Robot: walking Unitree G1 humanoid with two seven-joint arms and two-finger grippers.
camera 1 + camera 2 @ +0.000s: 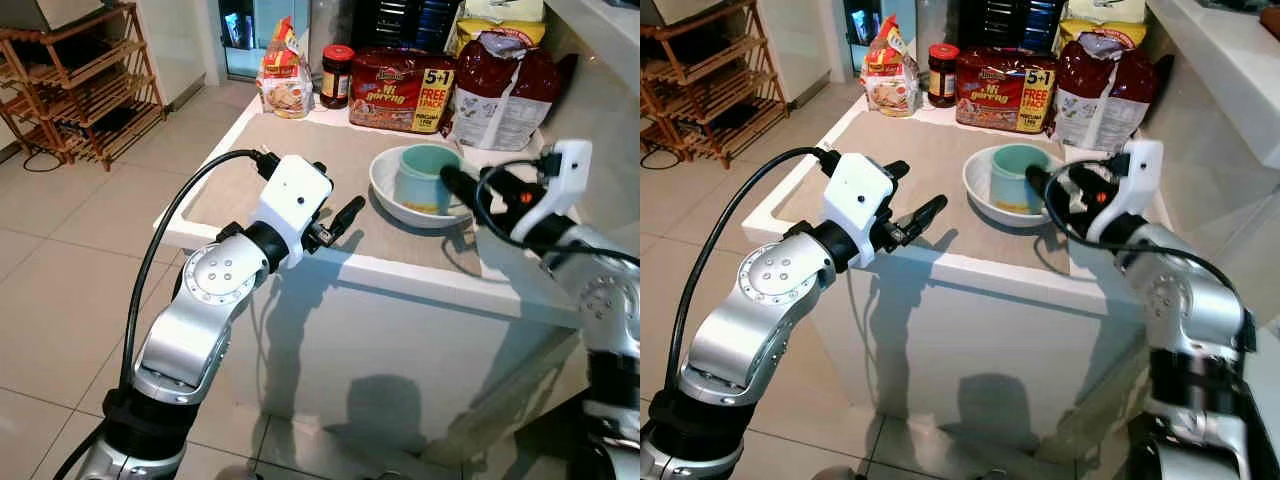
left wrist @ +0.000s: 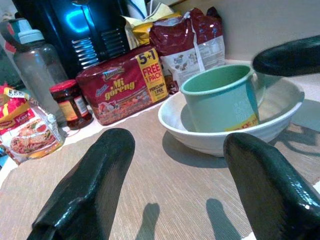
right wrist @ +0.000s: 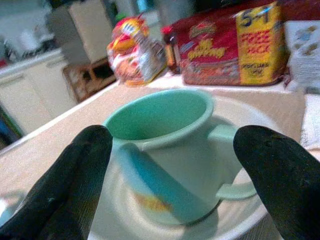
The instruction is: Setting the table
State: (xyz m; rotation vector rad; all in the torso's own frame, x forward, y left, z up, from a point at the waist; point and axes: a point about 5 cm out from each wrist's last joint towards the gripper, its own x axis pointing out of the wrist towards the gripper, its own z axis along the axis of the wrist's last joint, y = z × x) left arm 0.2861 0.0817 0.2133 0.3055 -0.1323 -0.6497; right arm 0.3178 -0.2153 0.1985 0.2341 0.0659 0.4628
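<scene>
Left eye view, right of centre: the green cup (image 1: 428, 176) stands inside the white bowl (image 1: 392, 190) on the counter (image 1: 300, 160), so nothing looks laid out yet. The right gripper (image 3: 170, 170) faces the cup, fingers wide and empty; the left gripper (image 2: 175, 185), mid-frame, is likewise spread, holding nothing.

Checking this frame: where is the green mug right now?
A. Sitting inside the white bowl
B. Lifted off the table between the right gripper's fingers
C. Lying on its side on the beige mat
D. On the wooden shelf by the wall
A. The green mug sits upright inside the white bowl on the table, and the right gripper has its fingers spread open on either side of it, not closed on it.
</scene>
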